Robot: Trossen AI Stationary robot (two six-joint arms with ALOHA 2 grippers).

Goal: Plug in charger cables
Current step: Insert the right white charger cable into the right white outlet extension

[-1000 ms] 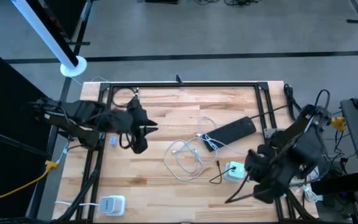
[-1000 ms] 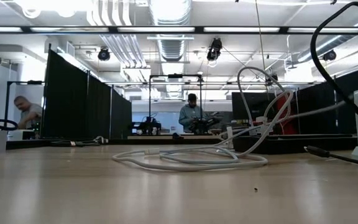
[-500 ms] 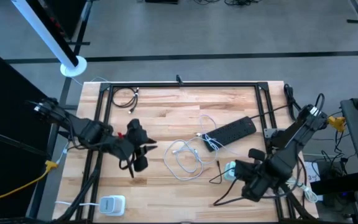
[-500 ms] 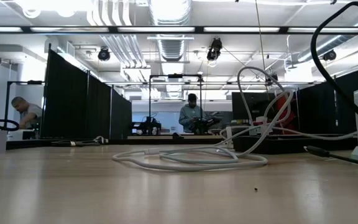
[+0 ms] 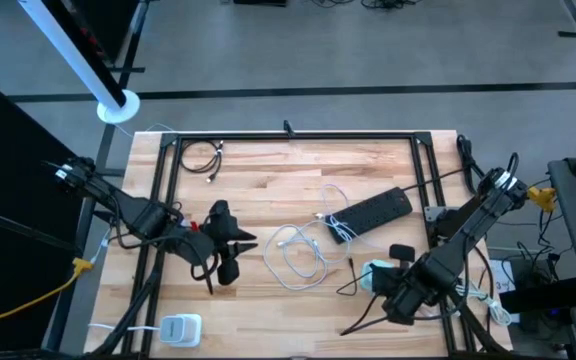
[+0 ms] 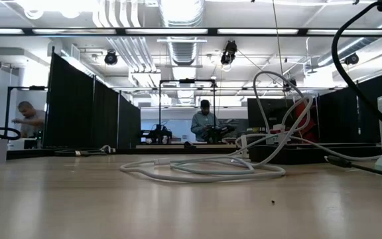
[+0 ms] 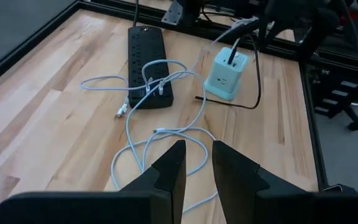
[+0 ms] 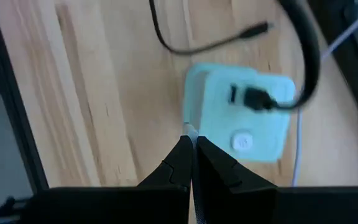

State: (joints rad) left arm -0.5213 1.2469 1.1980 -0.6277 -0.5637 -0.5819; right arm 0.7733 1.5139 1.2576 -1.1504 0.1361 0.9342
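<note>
step: right gripper (image 8: 192,148) carries a white plug tip to the mint charger cube (image 8: 247,112); judged mid-approach, not seated.
how to do it well: line the tip square to a free port on the cube's face, next to the black cable (image 8: 291,56) already plugged there; push straight, slow. The cube sits loose on the desk (image 5: 258,190), so it will likely slide if pushed off-axis. Keep clear of the black cable's loop.
right gripper: fingers pinched together, a thin white tip showing just past them, at the cube's near edge. In the high view the arm (image 5: 438,265) hangs over the cube (image 5: 375,272) at the desk's right side.
left gripper: (image 7: 196,163) narrow gap between fingers, nothing in it; hovers over the desk left of centre, facing the white cable loops (image 7: 160,134).
charger cables: white loops (image 5: 303,255) mid-desk, one end draped over the black power strip (image 5: 373,211); a small black coil (image 5: 200,156) at the far left corner.
other: a second white charger block (image 5: 180,328) at the near left edge, untouched.
</note>
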